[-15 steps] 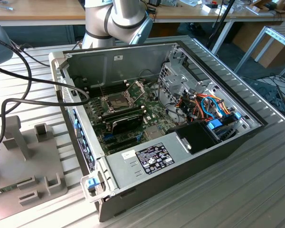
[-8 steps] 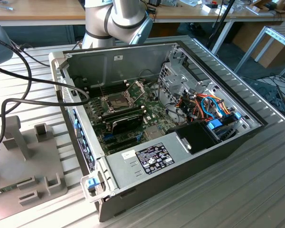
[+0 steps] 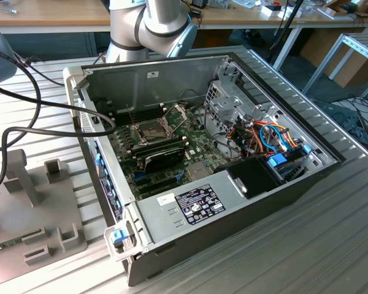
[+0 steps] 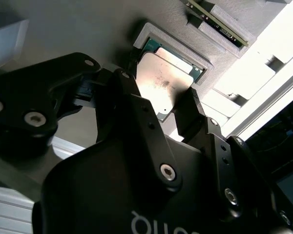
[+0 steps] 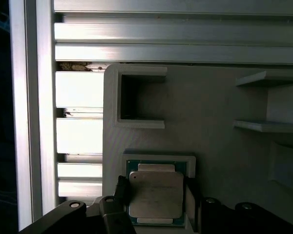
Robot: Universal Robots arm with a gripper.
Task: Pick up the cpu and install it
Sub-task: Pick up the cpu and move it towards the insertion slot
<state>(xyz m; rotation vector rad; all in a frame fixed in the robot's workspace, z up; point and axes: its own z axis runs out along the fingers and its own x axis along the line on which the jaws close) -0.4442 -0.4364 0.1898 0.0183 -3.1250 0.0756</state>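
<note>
Gripper [image 4: 158,90] astride one cpu [image 5: 156,192] (seated), one grey holder [image 5: 210,146]

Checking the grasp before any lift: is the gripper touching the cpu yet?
Cannot tell. In both wrist views the gripper straddles the cpu in its grey holder, but neither shows contact or a gap plainly.

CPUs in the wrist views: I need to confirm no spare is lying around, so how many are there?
1. The cpu sits in a square recess of the grey holder, seen in both wrist views. Others could be hidden beyond what these views cover.
</note>
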